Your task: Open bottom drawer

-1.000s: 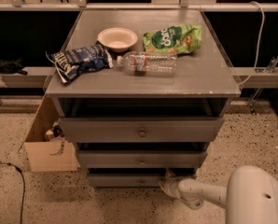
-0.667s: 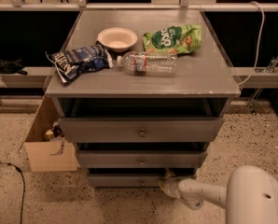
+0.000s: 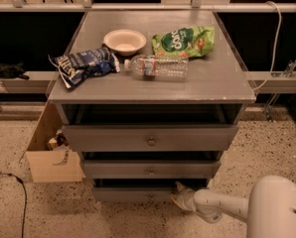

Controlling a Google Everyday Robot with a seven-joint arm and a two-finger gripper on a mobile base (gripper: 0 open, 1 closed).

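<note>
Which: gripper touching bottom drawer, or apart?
Touching. Camera view: gripper overlaps right end of bottom drawer.

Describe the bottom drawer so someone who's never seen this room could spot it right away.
Look at the grey cabinet in the centre, which has three stacked drawers. The bottom drawer is the lowest front, closest to the floor, and the only one with the robot's tool at its right end.
</note>
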